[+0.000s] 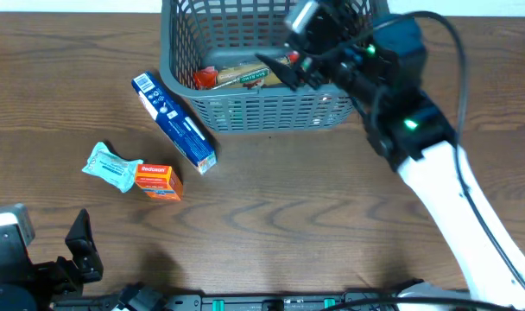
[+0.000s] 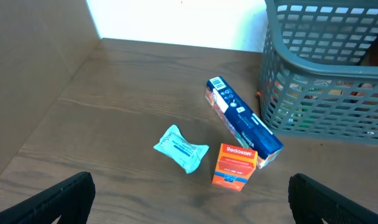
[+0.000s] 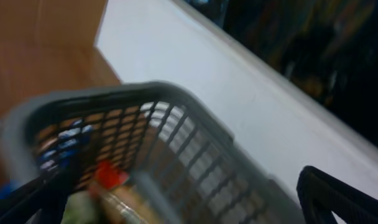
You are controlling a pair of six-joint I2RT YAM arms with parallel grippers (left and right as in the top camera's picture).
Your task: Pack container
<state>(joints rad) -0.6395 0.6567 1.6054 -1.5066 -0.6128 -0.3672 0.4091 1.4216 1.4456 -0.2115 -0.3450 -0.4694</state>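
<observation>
Wooden worktop [image 1: 314, 199], grey basket [image 1: 245, 112] at its far edge, packet [image 1: 237, 78] inside. Right pincer [image 1: 281, 72] wide, empty, above basket; left pincer [image 2: 189, 186] wide, well short of it. Likely pulling out: rise straight, clear the rim, then fetch blue box [image 1: 174, 121] beside basket.

Brown wood-grain worktop [image 1: 314, 207] is being viewed from overhead. Four things are being carried directly on it. A dark grey slotted container [image 1: 262, 111] is being borne at the far edge, near the middle. A long blue box [image 1: 174, 121] is being supported flat and slantwise, just beside the container's near-left corner. An orange box [image 1: 156, 181] is being carried just beside the blue box's nearer end. A pale teal packet [image 1: 111, 167] is being carried close on the orange box's left; contact between them cannot be told.
</observation>
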